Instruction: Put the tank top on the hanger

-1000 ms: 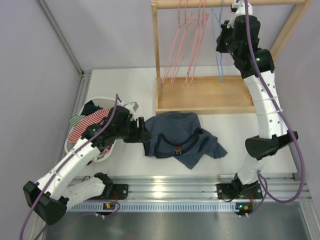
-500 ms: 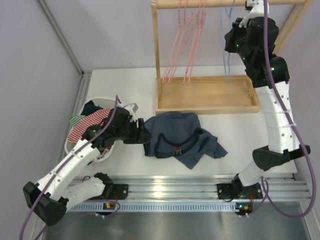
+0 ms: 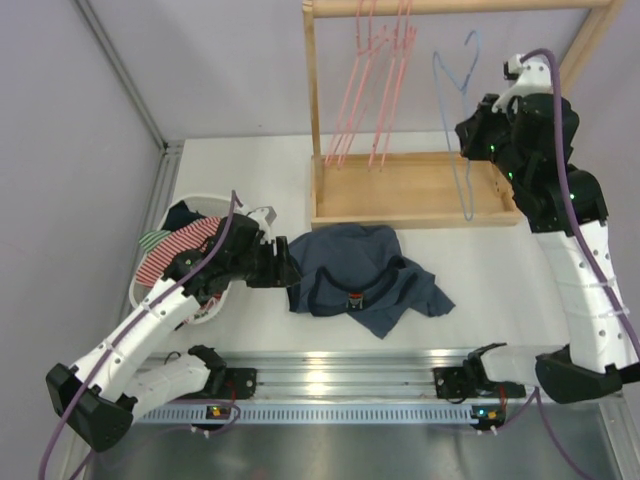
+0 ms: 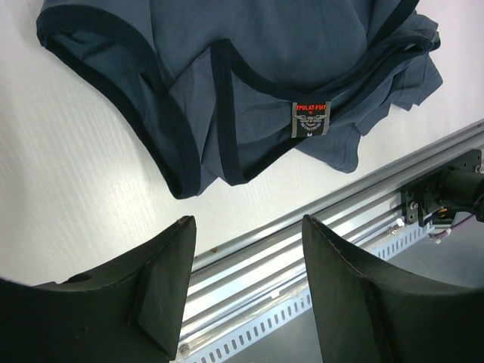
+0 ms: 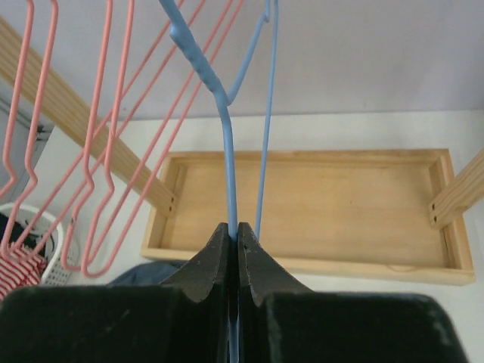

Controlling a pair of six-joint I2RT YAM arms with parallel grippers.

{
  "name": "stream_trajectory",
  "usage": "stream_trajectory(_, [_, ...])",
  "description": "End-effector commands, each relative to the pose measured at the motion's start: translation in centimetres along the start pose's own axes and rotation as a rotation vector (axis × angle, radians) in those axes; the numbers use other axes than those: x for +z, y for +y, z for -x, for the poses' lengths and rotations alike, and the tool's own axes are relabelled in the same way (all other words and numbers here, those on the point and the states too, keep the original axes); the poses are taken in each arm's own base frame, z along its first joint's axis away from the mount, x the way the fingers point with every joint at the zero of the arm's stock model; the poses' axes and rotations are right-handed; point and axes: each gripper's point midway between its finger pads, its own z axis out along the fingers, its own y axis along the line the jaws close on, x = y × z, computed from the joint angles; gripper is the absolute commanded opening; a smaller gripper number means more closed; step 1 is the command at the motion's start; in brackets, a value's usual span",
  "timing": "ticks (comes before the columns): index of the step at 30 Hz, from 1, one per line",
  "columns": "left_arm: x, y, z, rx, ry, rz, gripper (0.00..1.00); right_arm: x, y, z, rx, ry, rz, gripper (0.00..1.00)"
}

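The navy tank top (image 3: 365,275) lies crumpled on the white table in front of the wooden rack; in the left wrist view (image 4: 249,83) its dark trim and neck label show. My left gripper (image 3: 288,272) is open and empty at the shirt's left edge, its jaws (image 4: 246,249) apart well above the cloth. My right gripper (image 3: 467,138) is shut on the light-blue wire hanger (image 3: 458,100), holding it off the rail, above the rack's tray. The right wrist view shows the jaws (image 5: 233,234) pinching the hanger's wire (image 5: 227,151).
A wooden rack (image 3: 408,190) with a top rail (image 3: 440,8) stands at the back; pink hangers (image 3: 370,90) hang on its left part. A white basket (image 3: 170,265) with the red-and-white striped garment (image 3: 170,250) sits under my left arm. A metal rail (image 3: 340,370) runs along the near edge.
My right arm has drawn the blue hanger off the rail, moving down and right, away from the rack's top. The left arm and the tank top have not moved.
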Motion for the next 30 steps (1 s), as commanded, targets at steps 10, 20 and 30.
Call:
stream_trajectory(10, [0.7, 1.8, 0.5, -0.142, -0.093, 0.082, 0.63, -12.4, 2.7, -15.0, 0.193, 0.273, 0.341, 0.00])
stream_trajectory(20, [4.8, 1.0, -1.5, -0.098, -0.047, 0.171, 0.60, -16.7, 4.2, -24.7, 0.208, 0.471, 0.557, 0.00])
stream_trajectory(30, [8.5, -0.3, -3.1, 0.056, 0.003, 0.373, 0.54, -18.2, 4.6, -27.9, 0.159, 0.556, 0.657, 0.00])
